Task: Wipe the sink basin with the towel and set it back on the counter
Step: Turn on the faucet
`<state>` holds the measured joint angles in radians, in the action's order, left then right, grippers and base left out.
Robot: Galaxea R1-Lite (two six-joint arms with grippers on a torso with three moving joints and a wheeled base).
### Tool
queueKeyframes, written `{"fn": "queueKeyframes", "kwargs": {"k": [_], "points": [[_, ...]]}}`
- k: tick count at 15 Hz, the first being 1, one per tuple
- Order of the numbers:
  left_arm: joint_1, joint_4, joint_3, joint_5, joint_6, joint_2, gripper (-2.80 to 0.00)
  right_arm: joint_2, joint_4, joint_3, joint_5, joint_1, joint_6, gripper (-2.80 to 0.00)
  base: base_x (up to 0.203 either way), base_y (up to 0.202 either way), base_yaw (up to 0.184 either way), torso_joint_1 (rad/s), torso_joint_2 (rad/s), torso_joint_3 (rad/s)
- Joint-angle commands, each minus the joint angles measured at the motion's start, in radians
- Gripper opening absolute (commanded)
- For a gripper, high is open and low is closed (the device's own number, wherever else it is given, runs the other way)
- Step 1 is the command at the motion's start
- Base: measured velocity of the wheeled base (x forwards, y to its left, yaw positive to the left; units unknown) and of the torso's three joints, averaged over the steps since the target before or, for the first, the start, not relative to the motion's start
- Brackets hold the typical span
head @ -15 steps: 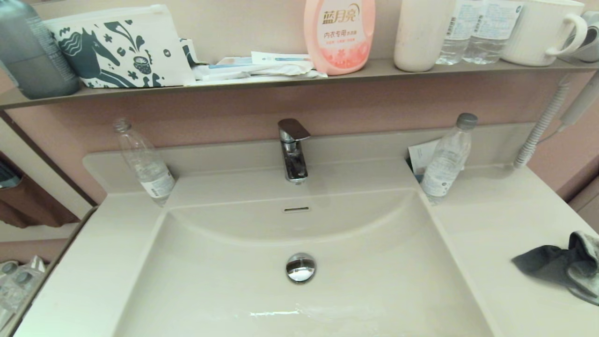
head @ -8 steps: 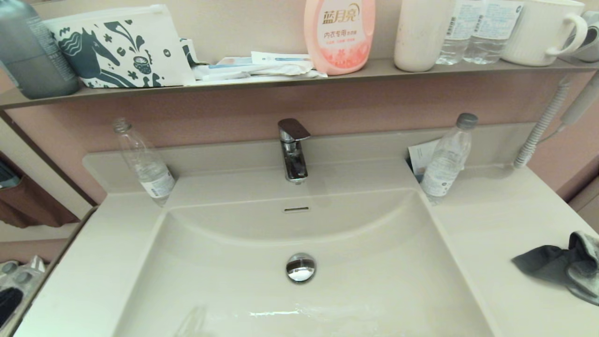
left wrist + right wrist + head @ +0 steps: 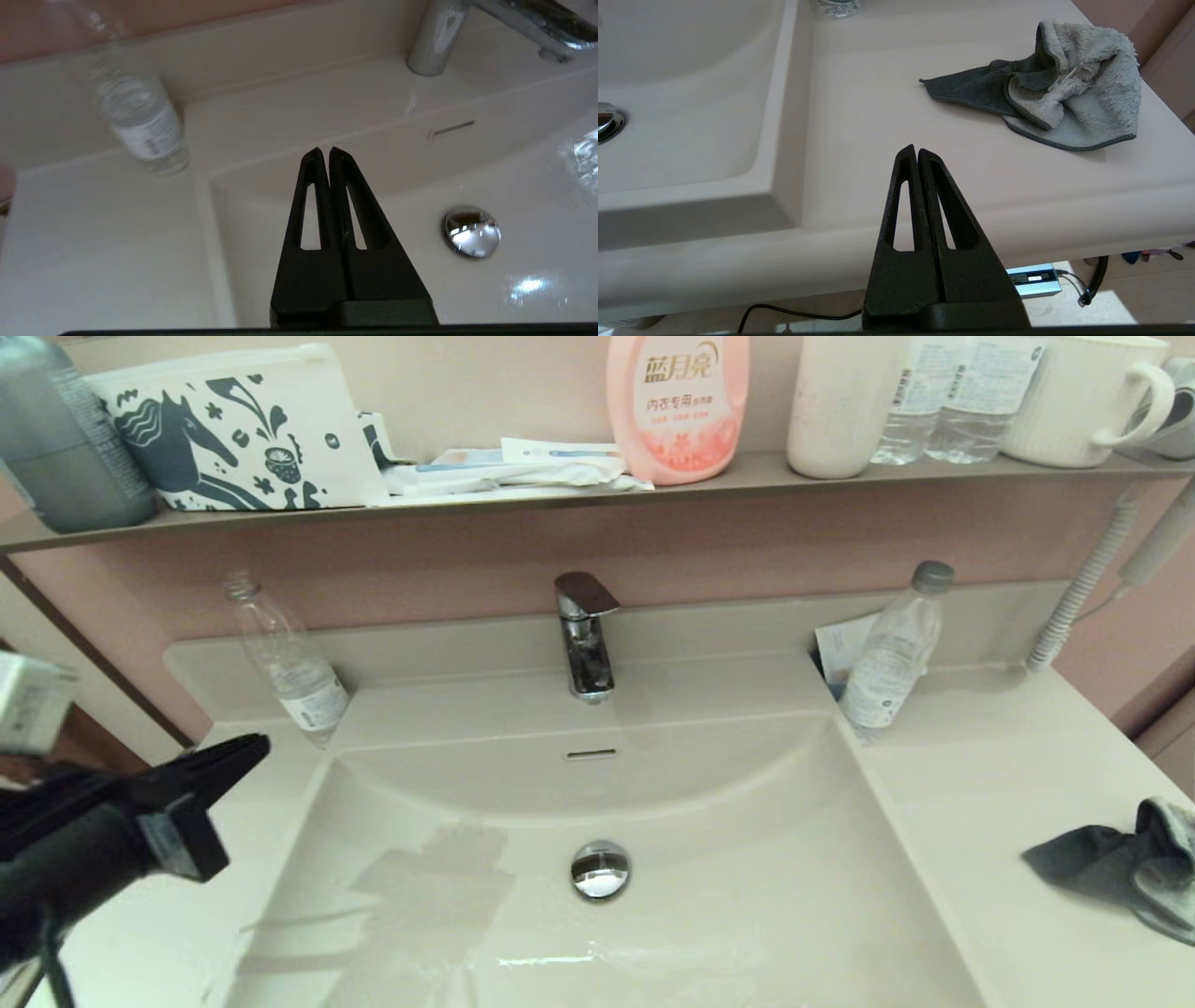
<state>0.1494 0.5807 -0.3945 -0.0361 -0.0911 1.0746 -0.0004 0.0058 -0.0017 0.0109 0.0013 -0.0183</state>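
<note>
Where crumpled, fluffy towel [image 3: 1045, 98] on counter [image 3: 878, 107]

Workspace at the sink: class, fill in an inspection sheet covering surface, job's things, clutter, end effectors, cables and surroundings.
Surface: counter off-white; sink basin glossy, wet streaks near its front.
Job's things: towel crumpled on the counter right of the basin, untouched.
Clutter: two water bottles flank the faucet.
End effectors: left end effector shut, empty, over the basin's left rim; right end effector shut, empty, near the counter's front edge, short of the towel.
Cables: black cable under the counter.
Surroundings: shelf carrying a pink bottle, pouch, mug.
</note>
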Motion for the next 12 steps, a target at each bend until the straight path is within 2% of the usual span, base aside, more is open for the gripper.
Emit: {"fn": "queueKeyframes", "kwargs": {"k": [1,3,5,8,10,12], "points": [[0.119,0.105,-0.047,0.067,0.014,0.238,-2.8,0.0,0.0,0.0,0.0,0.0,0.0,-2.8,0.0,0.0,0.0,0.0,0.0,0.0],[0.259,0.218,-0.096,0.177,0.042,0.362,-2.8,0.0,0.0,0.0,0.0,0.0,0.0,-2.8,0.0,0.0,0.0,0.0,0.0,0.0],[0.357,0.339,-0.139,0.268,0.055,0.485,-2.8,0.0,0.0,0.0,0.0,0.0,0.0,-2.8,0.0,0.0,0.0,0.0,0.0,0.0],[0.433,0.451,-0.265,0.308,0.06,0.604,-2.8,0.0,0.0,0.0,0.0,0.0,0.0,-2.8,0.0,0.0,0.0,0.0,0.0,0.0],[0.486,0.463,-0.311,0.311,0.064,0.638,-2.8,0.001,0.0,0.0,0.0,0.0,0.0,-2.8,0.0,0.0,0.0,0.0,0.0,0.0],[0.495,0.462,-0.338,0.31,0.062,0.671,-2.8,0.0,0.0,0.0,0.0,0.0,0.0,-2.8,0.0,0.0,0.0,0.0,0.0,0.0]]}}
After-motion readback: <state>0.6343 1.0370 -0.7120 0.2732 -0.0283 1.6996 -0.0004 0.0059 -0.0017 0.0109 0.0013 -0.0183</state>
